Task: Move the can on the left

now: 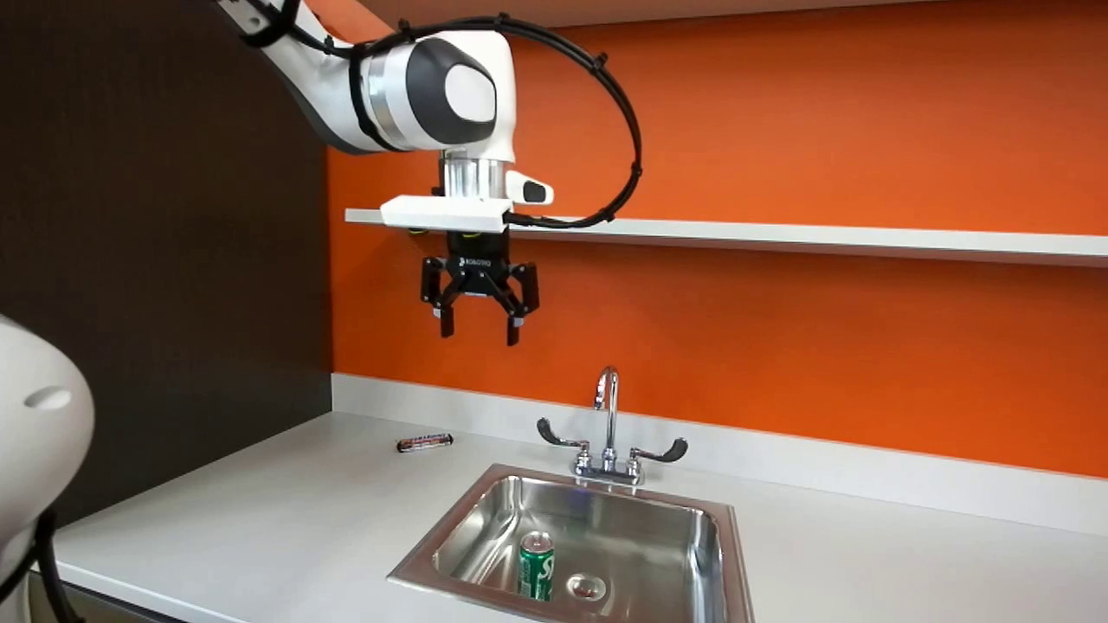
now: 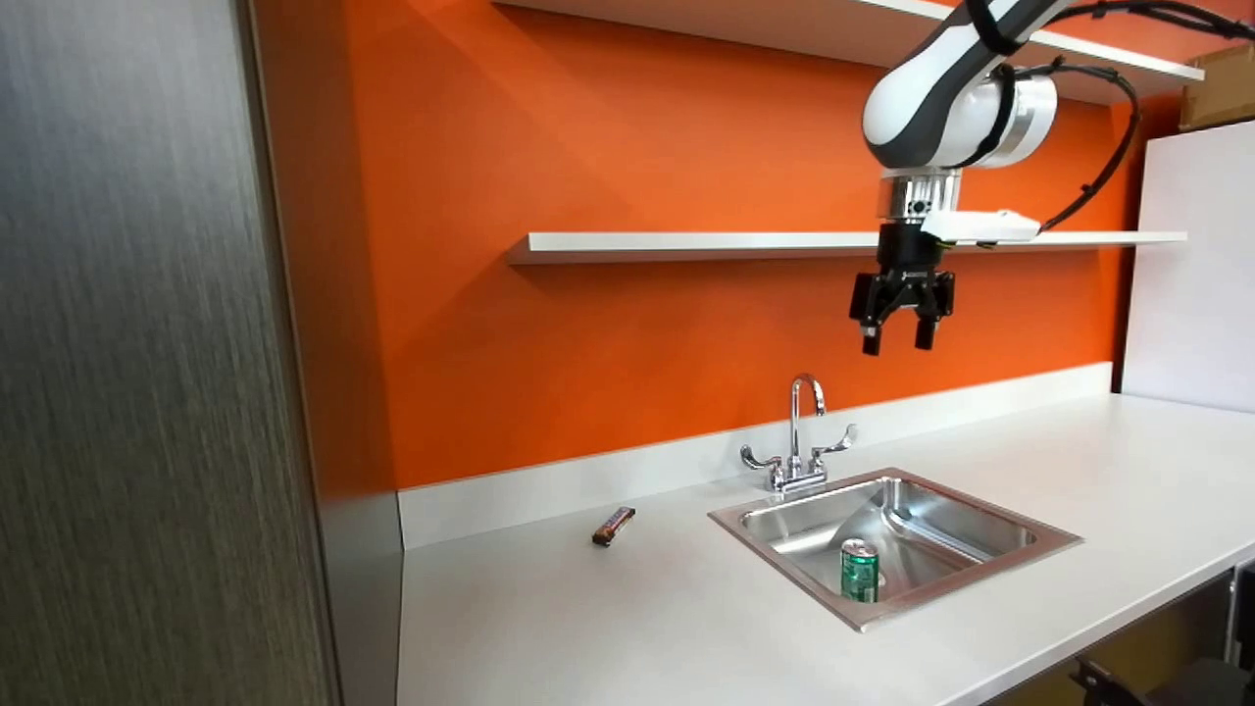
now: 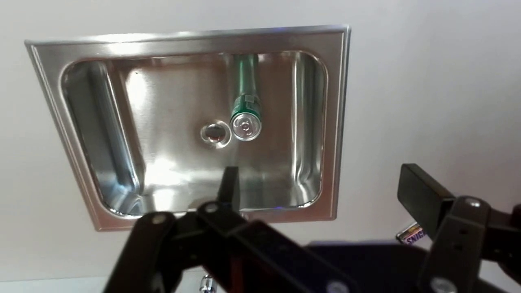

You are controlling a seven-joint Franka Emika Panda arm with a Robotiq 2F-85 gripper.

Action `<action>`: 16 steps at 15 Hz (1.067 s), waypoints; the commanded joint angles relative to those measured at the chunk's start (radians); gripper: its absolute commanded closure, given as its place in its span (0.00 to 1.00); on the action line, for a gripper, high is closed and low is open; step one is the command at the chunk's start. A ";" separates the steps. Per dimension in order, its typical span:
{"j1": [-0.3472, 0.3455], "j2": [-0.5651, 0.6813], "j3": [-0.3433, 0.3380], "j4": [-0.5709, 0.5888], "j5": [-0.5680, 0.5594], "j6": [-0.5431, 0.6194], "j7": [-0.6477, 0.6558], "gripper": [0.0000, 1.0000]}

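While the gripper (image 1: pixel 479 330) hangs well above the desk (image 1: pixel 260 519), its fingers (image 1: pixel 447 322) spread wide and holding nothing, the green can (image 3: pixel 246 117) stands upright in the sink (image 3: pixel 334 122), just beside the drain (image 3: pixel 215 133), towards two o'clock in the wrist view.

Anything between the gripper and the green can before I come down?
Nothing visible between the open gripper and the can. It stands inside the sink, though, which could block a low sideways approach.
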 commanded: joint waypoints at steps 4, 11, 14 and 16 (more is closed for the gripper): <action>-0.060 0.165 0.027 0.011 -0.026 0.145 0.117 0.00; -0.088 0.368 0.007 0.058 0.029 0.233 0.097 0.00; -0.094 0.459 0.009 0.095 0.058 0.256 0.088 0.00; -0.099 0.520 0.012 0.123 0.066 0.278 0.088 0.00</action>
